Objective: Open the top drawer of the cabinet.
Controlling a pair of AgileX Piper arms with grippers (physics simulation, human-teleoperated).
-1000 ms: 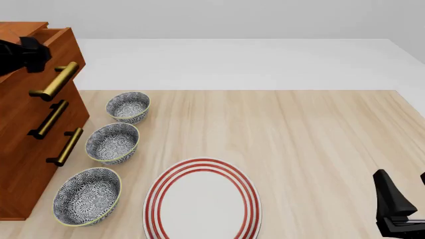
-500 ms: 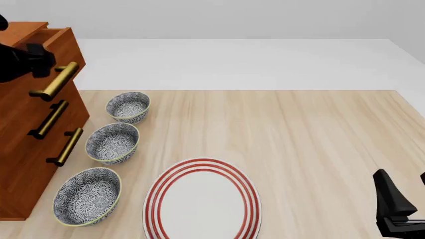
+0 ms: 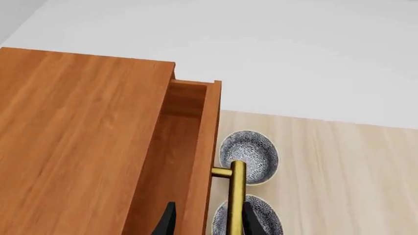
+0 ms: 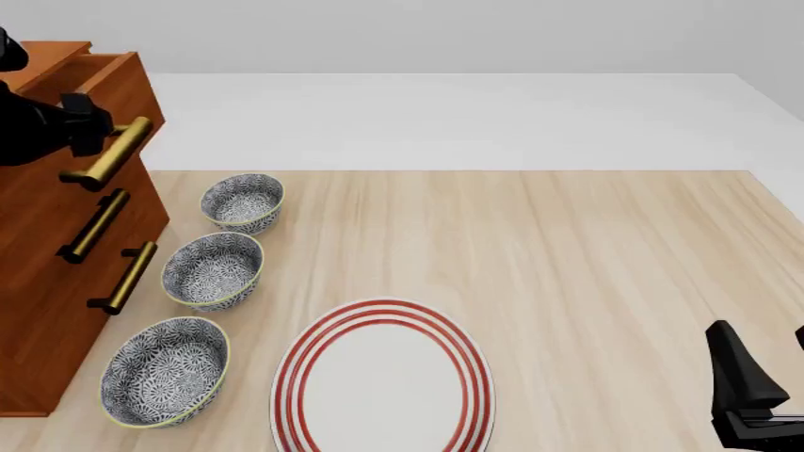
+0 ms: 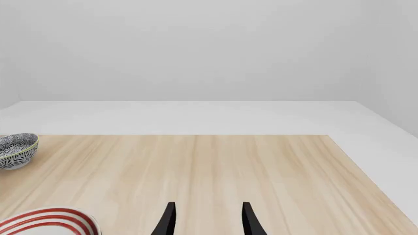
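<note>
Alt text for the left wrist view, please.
The left pincer, open, straddles the front panel of the partly open top drawer of the cabinet, beside its brass handle. Two patterned bowls sit on the table below.

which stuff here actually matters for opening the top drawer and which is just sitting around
Part of the job:
- top drawer, partly pulled out
- its brass handle
- cabinet
- left gripper, straddling the drawer front and handle

Just lying about:
- three patterned bowls
- red-striped plate
- right gripper, idle over the table
</note>
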